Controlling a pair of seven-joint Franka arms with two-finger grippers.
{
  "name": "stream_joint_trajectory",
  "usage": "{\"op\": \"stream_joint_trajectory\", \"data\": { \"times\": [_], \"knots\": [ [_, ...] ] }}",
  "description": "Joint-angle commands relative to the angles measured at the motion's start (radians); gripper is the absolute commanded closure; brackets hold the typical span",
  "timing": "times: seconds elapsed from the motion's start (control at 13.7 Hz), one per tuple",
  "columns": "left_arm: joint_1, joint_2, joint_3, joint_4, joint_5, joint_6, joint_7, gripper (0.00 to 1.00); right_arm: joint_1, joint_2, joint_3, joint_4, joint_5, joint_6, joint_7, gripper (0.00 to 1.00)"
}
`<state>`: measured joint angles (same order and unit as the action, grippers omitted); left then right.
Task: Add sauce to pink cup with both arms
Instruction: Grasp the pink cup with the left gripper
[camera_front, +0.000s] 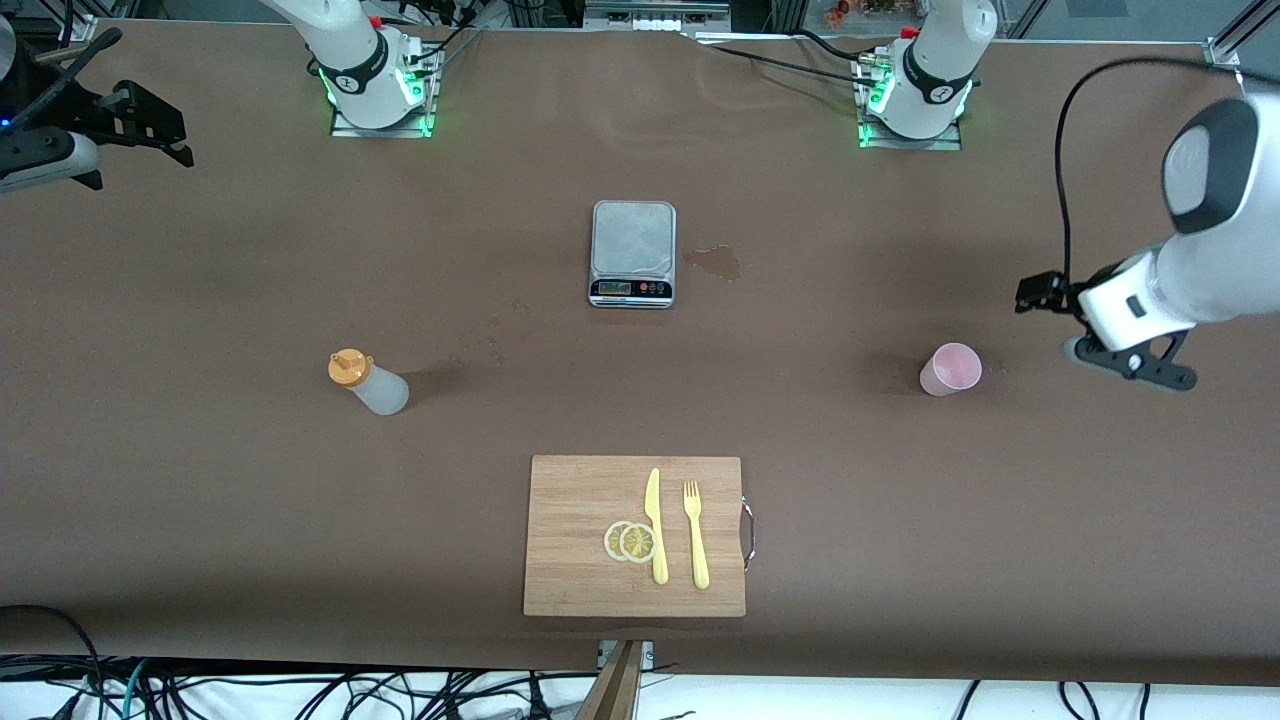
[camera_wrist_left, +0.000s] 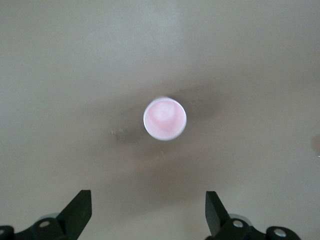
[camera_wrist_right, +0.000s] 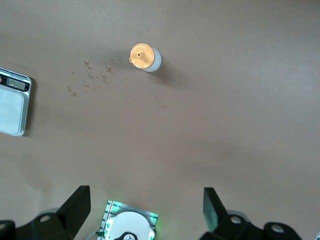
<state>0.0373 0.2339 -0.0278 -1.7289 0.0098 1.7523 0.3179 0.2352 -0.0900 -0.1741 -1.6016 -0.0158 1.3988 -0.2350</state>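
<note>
The pink cup (camera_front: 951, 368) is seen upright on the table, with the left gripper (camera_wrist_left: 147, 212) held above it, fingers apart. The sauce bottle (camera_front: 367, 381) is seen toward the right arm's end, below the right gripper (camera_wrist_right: 145, 210), whose fingers are also spread and empty.

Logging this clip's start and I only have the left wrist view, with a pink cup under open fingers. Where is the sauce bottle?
Observer: The sauce bottle stands upright toward the right arm's end of the table, untouched.
Operator: What lies between it and the cup?
Observer: A grey scale sits mid-table; the cutting board lies nearer the front camera.
Operator: And the right gripper?
Observer: The right gripper is open, high over bare table, holding nothing.
</note>
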Motion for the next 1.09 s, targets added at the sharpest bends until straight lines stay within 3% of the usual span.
{"op": "stream_joint_trajectory", "data": {
  "times": [0.0, 0.22, 0.58, 0.8, 0.95, 1.02],
  "knots": [
    [0.001, 0.031, -0.004, -0.128, 0.021, 0.204, 0.046, 0.0, 0.0, -0.007, 0.004, 0.002, 0.01, -0.003, 0.008, 0.0],
    [-0.005, 0.05, -0.009, -0.24, 0.021, 0.373, 0.105, 0.01, -0.002, -0.007, -0.002, 0.002, 0.008, -0.008, -0.004, 0.0],
    [0.016, 0.176, -0.009, -0.248, 0.021, 0.536, 0.25, 0.05, -0.004, 0.004, -0.002, 0.002, 0.003, -0.004, 0.005, 0.0],
    [0.015, 0.203, -0.009, -0.25, 0.021, 0.546, 0.259, 0.47, -0.004, -0.007, -0.005, 0.002, 0.002, -0.018, 0.006, 0.0],
    [0.012, 0.206, -0.009, -0.25, 0.021, 0.539, 0.279, 0.88, -0.005, -0.007, -0.007, 0.002, 0.002, -0.027, 0.01, 0.0],
    [0.012, 0.206, -0.009, -0.244, 0.019, 0.536, 0.283, 1.0, -0.005, -0.007, -0.005, 0.002, -0.004, -0.026, 0.014, 0.0]
  ]
}}
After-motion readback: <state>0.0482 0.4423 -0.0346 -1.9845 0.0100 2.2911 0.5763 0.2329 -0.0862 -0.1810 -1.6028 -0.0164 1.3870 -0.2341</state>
